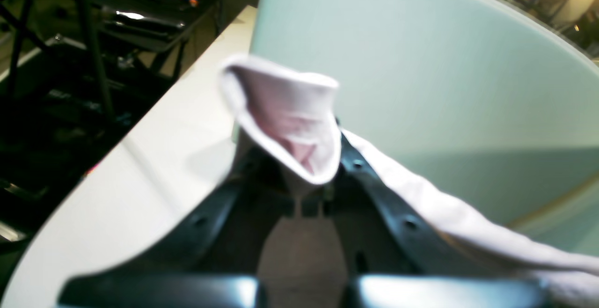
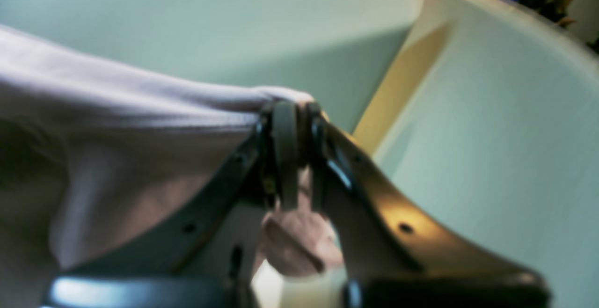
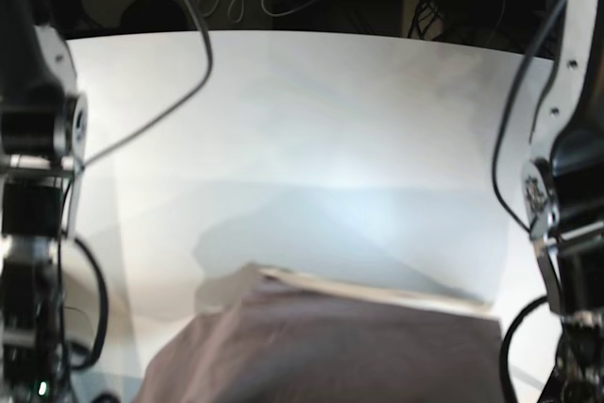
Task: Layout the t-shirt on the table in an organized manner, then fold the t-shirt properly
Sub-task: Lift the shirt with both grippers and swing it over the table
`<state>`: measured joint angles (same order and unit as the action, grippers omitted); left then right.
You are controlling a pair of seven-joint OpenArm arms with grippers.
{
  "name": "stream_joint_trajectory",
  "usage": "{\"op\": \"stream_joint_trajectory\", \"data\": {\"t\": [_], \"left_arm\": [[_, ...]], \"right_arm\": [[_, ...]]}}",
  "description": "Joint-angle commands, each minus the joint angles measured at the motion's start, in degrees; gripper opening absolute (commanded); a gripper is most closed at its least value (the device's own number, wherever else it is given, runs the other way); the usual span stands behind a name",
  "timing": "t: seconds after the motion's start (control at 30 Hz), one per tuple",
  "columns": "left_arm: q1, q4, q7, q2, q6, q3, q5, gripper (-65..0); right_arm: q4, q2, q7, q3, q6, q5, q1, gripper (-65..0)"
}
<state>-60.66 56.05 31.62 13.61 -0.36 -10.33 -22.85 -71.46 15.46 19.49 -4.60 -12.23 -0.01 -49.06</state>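
Above white counter (image 3: pixel 311 120), mauve t-shirt (image 3: pixel 340 346) hangs stretched between both arms, near counter's front edge. Left pincer (image 1: pixel 299 177) clenched on hem fold; right pincer (image 2: pixel 295 158) clenched on cloth edge. Risk: thin grips slip, shirt drops crumpled.

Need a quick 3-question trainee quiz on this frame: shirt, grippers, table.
1. True or false: both grippers are shut on the dusty mauve cotton t-shirt.
2. In the left wrist view, what sticks up past the left gripper? A) a loop of hemmed shirt edge B) a cable C) nothing
3. In the base view, does the shirt lie flat on the large white table, or is it lifted?

Key
1. True; the right gripper pinches an edge too.
2. A
3. Lifted; its top edge is raised, casting a shadow.
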Motion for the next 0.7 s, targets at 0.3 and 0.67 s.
{"op": "stream_joint_trajectory", "data": {"t": [0.3,0.67], "left_arm": [[-12.17,-7.39,-14.43,0.33,0.05,9.23,0.04,-65.0],[6.91,-0.18,-13.81,0.68,0.14,9.14,-0.05,-65.0]], "right_arm": [[10.76,0.23,-5.55,-0.19,-2.06,0.05,-18.59,-65.0],[-2.69,3.39,-5.64,0.34,-2.14,0.05,6.29,-65.0]]}}
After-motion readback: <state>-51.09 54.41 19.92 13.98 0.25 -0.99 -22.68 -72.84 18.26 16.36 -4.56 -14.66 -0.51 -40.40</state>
